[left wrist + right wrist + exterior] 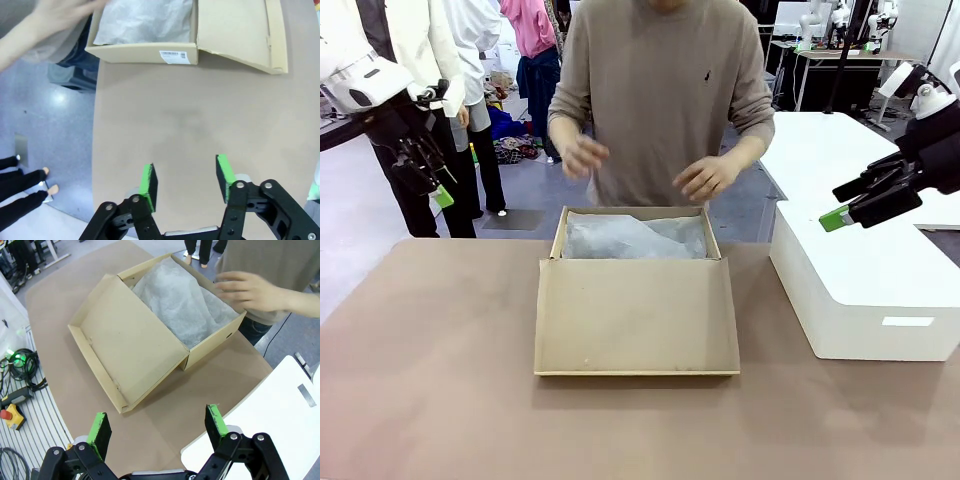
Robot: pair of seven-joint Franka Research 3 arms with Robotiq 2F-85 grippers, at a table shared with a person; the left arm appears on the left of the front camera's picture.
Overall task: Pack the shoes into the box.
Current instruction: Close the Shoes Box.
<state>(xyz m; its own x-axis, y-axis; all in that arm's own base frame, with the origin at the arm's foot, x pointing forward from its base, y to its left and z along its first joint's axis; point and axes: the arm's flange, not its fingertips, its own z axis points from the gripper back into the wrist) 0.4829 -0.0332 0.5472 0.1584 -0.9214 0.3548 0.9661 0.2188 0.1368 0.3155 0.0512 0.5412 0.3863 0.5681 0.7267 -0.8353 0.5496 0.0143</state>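
Note:
The brown cardboard box point(558, 238) stands open at the middle of the table, its flap lid point(635, 315) lying flat toward me. White tissue paper point(630, 238) fills the inside. The shoes are out of view. A person's two hands point(705, 180) hover just above the box's far edge. My left gripper point(430, 165) hangs high at the left, well away from the box, open with nothing between its pads point(186, 181). At the right, over the white block, my right gripper point(850, 210) is wide open and holds nothing point(157, 425). The box point(212, 342) lies below and ahead of it.
A large white rectangular block point(860, 280) sits on the table's right side, close to the box. Bare brown table point(420, 380) spreads left of and in front of the lid. Mannequins stand behind the table's far left corner.

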